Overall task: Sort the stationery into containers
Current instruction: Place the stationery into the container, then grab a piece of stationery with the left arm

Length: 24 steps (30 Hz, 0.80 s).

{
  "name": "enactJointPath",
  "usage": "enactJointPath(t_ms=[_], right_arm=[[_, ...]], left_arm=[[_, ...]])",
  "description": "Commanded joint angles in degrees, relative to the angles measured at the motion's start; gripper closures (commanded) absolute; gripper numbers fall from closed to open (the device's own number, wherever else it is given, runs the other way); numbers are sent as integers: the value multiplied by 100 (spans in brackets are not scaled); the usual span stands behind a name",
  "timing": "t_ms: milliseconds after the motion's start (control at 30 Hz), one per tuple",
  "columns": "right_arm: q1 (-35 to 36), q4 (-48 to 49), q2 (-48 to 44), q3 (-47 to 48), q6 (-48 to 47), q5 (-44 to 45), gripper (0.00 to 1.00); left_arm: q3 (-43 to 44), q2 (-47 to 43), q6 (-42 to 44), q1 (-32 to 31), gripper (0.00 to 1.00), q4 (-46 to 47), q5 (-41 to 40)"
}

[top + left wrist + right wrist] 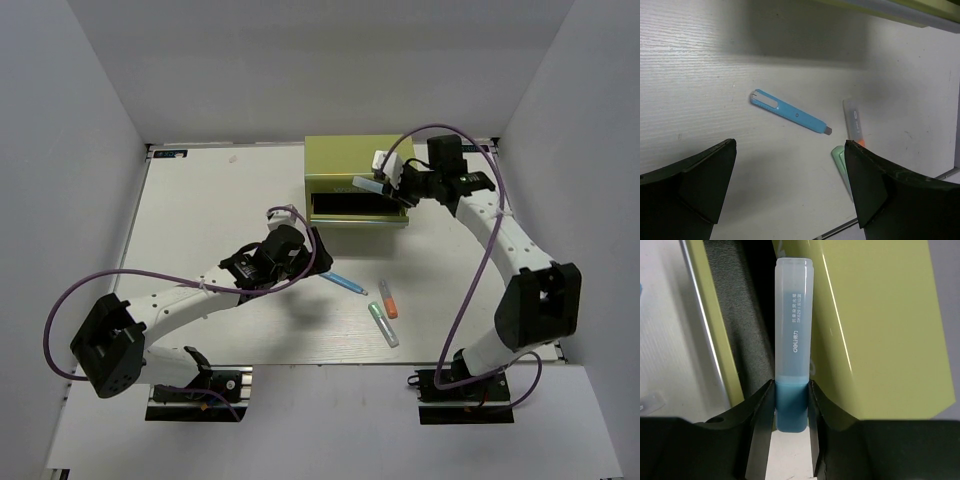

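The olive-green tool chest stands at the back of the table with one drawer pulled open. My right gripper is shut on the short light-blue marker and holds it above the open drawer. The right wrist view shows the marker clamped at its blue end between the fingers of that gripper. My left gripper is open and empty, just short of the thin blue pen. The orange-capped marker and the green-capped marker lie to the pen's right.
The drawer has a dark liner, beside the chest's green top. White walls enclose the table on three sides. The table's near edge runs just below the green-capped marker.
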Motion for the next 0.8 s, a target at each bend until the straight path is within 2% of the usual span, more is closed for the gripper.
enactJointPath(t_ms=[0,100,133,233,333,367,400,500,533,633,767], right_arm=[[106,-2,238,492,-71,216,61],[168,-291,423,668,-88,277,45],[194,-370,458,677,-97,260,42],[202,-363,362,607,-80,225,37],[185,-301,239,571,122,198,37],[150,-266,213,632,453,172,37],[150,-266,151,668,613,215,39],[27,-344,37,835,1717,549,54],[18,-423,-50,792,1887,672,69],[-131,-468,-314,390,2582,980,88],[-438,-48,-816,-210,3293,1479,89]], left_arm=[[-7,-110,363,24,2,341,314],[107,20,653,24,4,668,700],[194,108,706,-28,4,668,754],[817,617,900,-82,6,616,1210],[1169,1066,1075,-134,8,616,1501],[1249,1154,1128,-204,9,616,1501],[1328,1233,1180,-205,9,616,1588],[1680,1584,1269,-336,10,563,1711],[1846,1777,1269,-397,10,511,1712],[2268,2138,1120,-512,14,265,1887],[2831,2700,646,-627,17,-323,1958]])
